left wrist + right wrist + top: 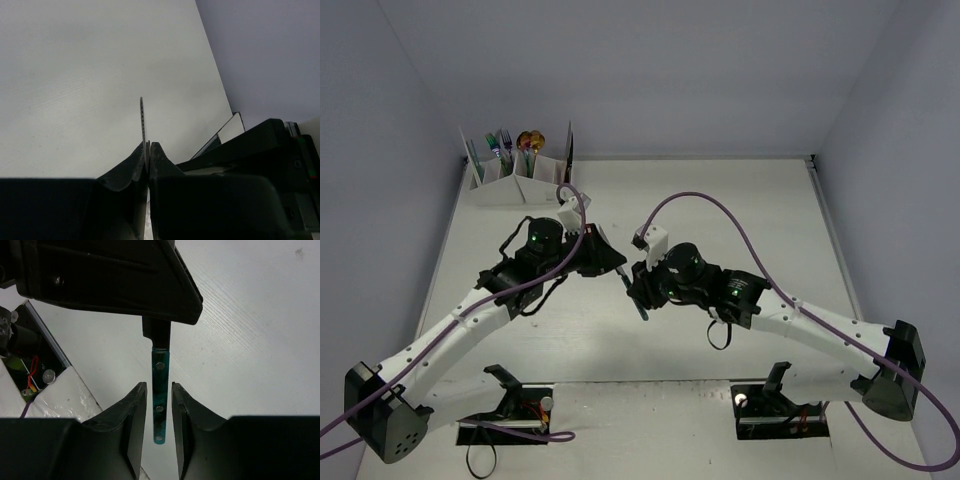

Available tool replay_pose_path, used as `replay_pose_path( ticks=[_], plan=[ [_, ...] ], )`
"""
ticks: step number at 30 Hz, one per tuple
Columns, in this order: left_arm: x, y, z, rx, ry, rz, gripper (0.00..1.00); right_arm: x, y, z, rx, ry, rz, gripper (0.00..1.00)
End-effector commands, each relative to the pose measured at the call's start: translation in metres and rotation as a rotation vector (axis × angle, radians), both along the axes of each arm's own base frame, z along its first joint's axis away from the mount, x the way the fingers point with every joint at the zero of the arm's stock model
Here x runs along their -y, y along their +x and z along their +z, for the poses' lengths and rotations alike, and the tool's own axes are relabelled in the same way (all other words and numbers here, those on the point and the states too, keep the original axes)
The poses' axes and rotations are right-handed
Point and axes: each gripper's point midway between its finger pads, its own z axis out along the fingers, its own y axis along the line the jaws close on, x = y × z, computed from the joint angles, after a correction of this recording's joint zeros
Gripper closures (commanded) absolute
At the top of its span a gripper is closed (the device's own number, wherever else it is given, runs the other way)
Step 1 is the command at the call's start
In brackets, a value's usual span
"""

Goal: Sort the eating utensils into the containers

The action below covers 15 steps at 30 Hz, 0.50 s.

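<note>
My left gripper [148,145] is shut on a slim teal utensil [142,117], seen edge-on, with its blade sticking out past the fingertips. In the right wrist view the riveted teal handle [160,365] hangs from the left gripper's fingers [156,332], between my right gripper's [158,386] open fingers without touching them. In the top view both grippers meet mid-table, left [618,268] and right [638,285], with the dark utensil [642,308] between them. The white rack [515,188] stands at the far left and holds several utensils [505,145].
Purple cables [700,200] loop over both arms. The arm base mounts [520,405] sit at the near edge, one of them showing in the right wrist view [30,370]. Grey walls close in the table at the left, back and right.
</note>
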Motion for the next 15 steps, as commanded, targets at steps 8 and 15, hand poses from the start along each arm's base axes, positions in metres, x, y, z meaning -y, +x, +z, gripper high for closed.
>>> replay_pose_path(
  ticks=[8, 15],
  plan=[
    [-0.015, 0.035, 0.036, 0.154, 0.084, 0.098, 1.00, 0.002, 0.019, 0.026, 0.096, 0.067, -0.097, 0.22],
    [-0.090, 0.115, 0.062, 0.258, 0.360, 0.361, 1.00, 0.035, 0.031, 0.027, 0.145, 0.062, -0.232, 0.13]
  ],
)
